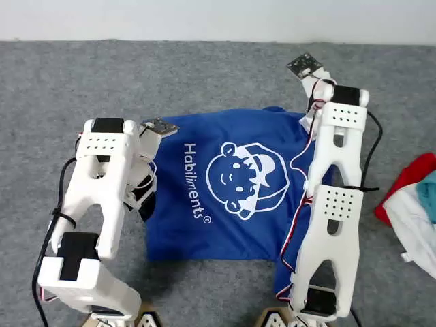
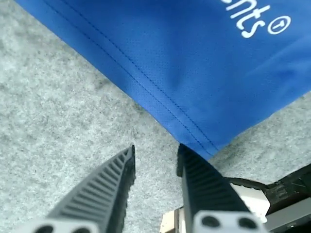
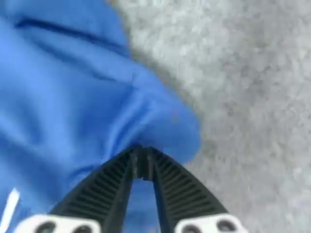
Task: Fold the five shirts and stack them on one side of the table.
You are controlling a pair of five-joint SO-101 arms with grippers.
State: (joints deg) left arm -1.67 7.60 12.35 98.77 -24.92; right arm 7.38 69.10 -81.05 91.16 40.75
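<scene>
A blue shirt with a white printed cartoon face and white lettering is spread flat in the middle of the table, which is covered with a grey felt-like cloth. The print is turned upward. One stitched edge of the shirt lies toward the left arm, and the opposite side is partly covered by the right arm.

In the right wrist view, the right gripper is seen with its two black ribbed fingers pressed together. A raised fold of the blue fabric is pinched between the tips, at the border of the shirt, just beside the bare grey cloth.

In the left wrist view, the left gripper is seen with its jaws parted by a narrow gap. Nothing is held between them. It is placed over the grey cloth, just beside a corner of the stitched edge, and the fabric is not touched by the fingers.

At the right border of the table, well apart from the blue shirt, a loose pile of other garments is found: a red one, a white one and a teal one, lying against each other and not folded. In the high view, a part of the blue shirt is hidden under the white bodies of both arms.
</scene>
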